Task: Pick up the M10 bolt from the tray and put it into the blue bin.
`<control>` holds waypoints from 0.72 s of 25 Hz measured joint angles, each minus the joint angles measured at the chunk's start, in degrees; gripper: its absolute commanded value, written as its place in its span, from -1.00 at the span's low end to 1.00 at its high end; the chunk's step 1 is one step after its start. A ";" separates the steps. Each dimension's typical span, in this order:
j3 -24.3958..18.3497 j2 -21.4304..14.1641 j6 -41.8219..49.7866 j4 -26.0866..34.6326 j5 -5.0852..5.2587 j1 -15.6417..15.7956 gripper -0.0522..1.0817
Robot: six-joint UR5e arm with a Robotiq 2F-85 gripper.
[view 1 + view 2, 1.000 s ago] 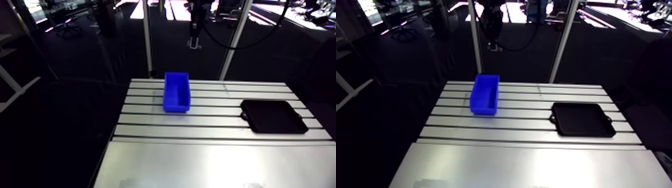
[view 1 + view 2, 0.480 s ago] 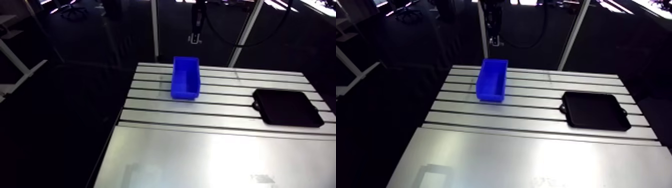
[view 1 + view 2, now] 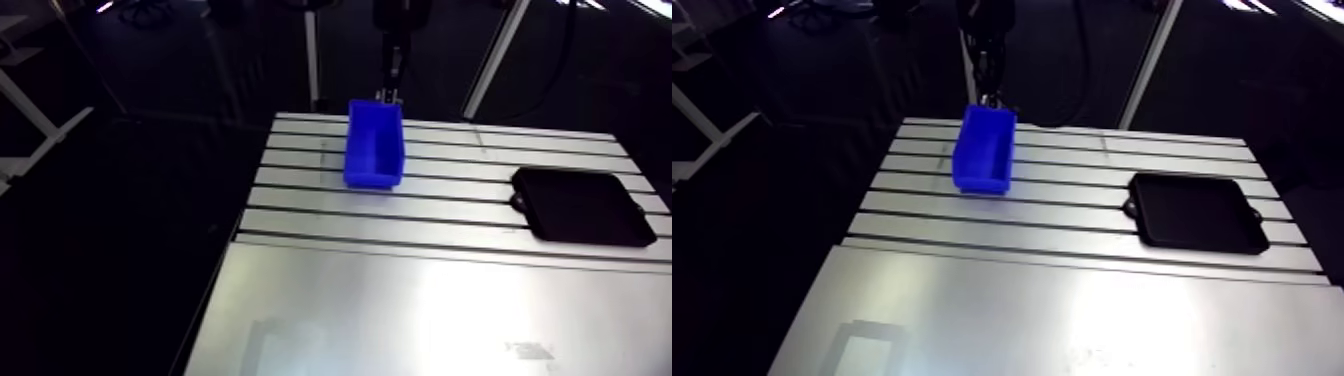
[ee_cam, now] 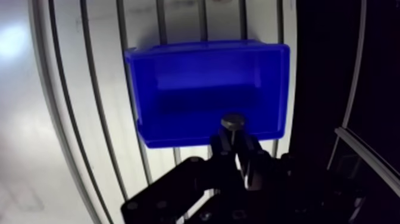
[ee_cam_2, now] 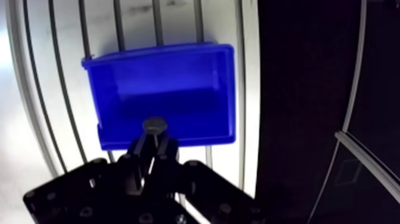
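I am gripping the M10 bolt (image 4: 233, 123) in my pincer (image 4: 236, 149), the fingers closed narrowly on its shank and its head sticking out past the tips. I am hovering over one end of the blue bin (image 4: 196, 77). The black tray (image 3: 583, 206) is sitting well apart on the worktop (image 3: 420, 300).

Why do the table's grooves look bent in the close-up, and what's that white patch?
Wrist view: the wide-angle lens bows the table's straight slots beside the blue bin. Arm view: the white patch is light glaring off the table's smooth front plate.
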 measured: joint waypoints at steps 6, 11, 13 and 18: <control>1.26 0.95 0.09 -1.74 0.16 0.08 0.94; 1.56 2.00 0.25 -2.25 0.19 0.15 0.94; 1.65 2.42 0.31 -2.32 0.20 0.16 0.94; 1.79 3.27 0.41 -2.40 0.22 0.25 0.93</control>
